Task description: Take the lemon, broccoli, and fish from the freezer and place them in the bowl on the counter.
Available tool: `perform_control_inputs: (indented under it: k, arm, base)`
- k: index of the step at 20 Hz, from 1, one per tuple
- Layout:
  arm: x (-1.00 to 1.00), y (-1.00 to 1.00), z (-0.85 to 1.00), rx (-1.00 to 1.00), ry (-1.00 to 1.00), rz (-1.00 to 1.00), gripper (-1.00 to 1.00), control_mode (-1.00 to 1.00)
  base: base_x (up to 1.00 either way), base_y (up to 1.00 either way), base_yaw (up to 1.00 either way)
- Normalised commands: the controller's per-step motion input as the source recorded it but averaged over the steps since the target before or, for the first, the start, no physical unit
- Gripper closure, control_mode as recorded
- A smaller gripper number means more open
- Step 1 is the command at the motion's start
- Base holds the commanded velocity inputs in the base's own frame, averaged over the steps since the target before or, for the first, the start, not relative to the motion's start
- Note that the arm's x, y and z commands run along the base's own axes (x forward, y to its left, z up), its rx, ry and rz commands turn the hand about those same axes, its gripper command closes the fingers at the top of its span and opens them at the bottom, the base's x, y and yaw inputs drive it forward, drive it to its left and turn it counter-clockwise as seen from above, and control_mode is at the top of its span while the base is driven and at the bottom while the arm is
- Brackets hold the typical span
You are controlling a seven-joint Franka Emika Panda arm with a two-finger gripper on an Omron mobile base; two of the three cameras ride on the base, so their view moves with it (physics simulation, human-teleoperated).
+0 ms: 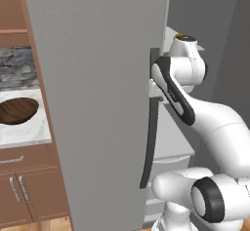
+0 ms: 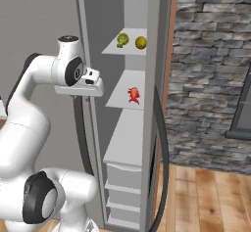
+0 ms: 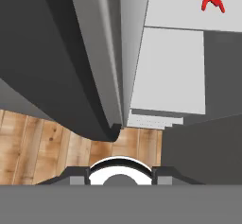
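— While the tall grey freezer door (image 1: 97,103) stands ajar from the left base, where's the bowl?
— Round dark wooden bowl (image 1: 18,110) on the white marble tabletop (image 1: 29,130).
— From the right?
— Bumpy green broccoli (image 2: 122,40) beside yellow lemon (image 2: 141,42) on one shelf; red-orange fish (image 2: 133,95) below.
— And the hand?
— At the long dark handle (image 3: 61,76); can't tell its grip.

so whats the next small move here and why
Probably move in toward the shelves, away from the freezer door's dark handle, where the hand sits. The broccoli and lemon on the upper shelf and the fish below show through a narrow gap; the bowl holds nothing visible.
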Motion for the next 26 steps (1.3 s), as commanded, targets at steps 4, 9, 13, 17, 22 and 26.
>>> perform_control_inputs:
  k: [4,9,13,17,22,26]
  arm:
    - [-0.18,0.0,0.0,0.0,0.0,0.0,-1.0,-1.0]
    - [-0.67,0.0,0.0,0.0,-0.01,0.0,-1.0,-1.0]
    - [-0.59,0.0,0.11,0.0,-0.01,0.0,-1.0,-1.0]
    - [-0.43,0.0,0.3,0.0,-0.01,0.0,-1.0,-1.0]
    - [-0.44,-0.01,0.45,0.0,-0.02,-0.02,-1.0,-1.0]
    - [-0.45,-0.01,0.52,0.0,-0.02,-0.05,-1.0,-1.0]
  base:
    - [0.0,0.0,0.0]
    - [0.0,0.0,0.0]
    - [0.0,0.0,0.0]
    - [0.0,0.0,0.0]
    - [0.0,0.0,0.0]
    - [0.0,0.0,0.0]
